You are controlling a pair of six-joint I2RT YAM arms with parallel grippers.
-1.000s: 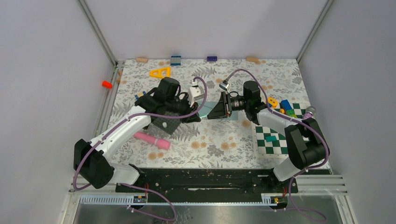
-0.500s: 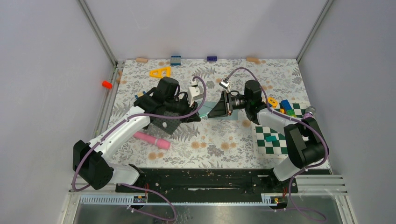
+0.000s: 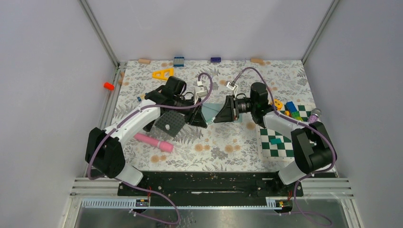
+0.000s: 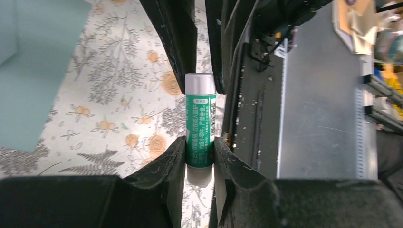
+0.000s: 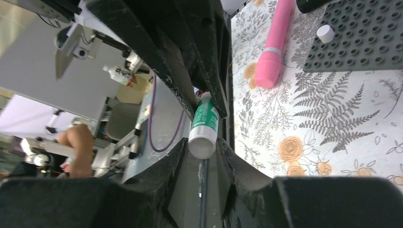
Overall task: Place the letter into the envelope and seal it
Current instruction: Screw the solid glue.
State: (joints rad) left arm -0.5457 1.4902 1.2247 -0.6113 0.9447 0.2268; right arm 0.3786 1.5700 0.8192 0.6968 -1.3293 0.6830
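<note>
A green glue stick [image 4: 199, 118] hangs above the table between the two arms. My left gripper [image 4: 199, 145] is shut on its lower green body. My right gripper [image 5: 202, 145] is shut on the white cap end of the stick [image 5: 205, 126]. In the top view the left gripper [image 3: 198, 115] and the right gripper [image 3: 223, 112] meet tip to tip over the teal-grey envelope [image 3: 212, 109], which lies flat on the floral table. A corner of the envelope [image 4: 33, 71] shows in the left wrist view. The letter is not in view.
A dark grey studded mat [image 3: 168, 124] and a pink cylinder [image 3: 154, 142] lie under the left arm. A green checkered board [image 3: 280, 142] and coloured blocks [image 3: 292, 110] sit at the right. A yellow triangle [image 3: 163, 73] and small blocks line the back edge.
The right jaws have narrowed onto the glue stick's cap. The left arm has swung its elbow rightward and its wrist has turned, still gripping the stick.
</note>
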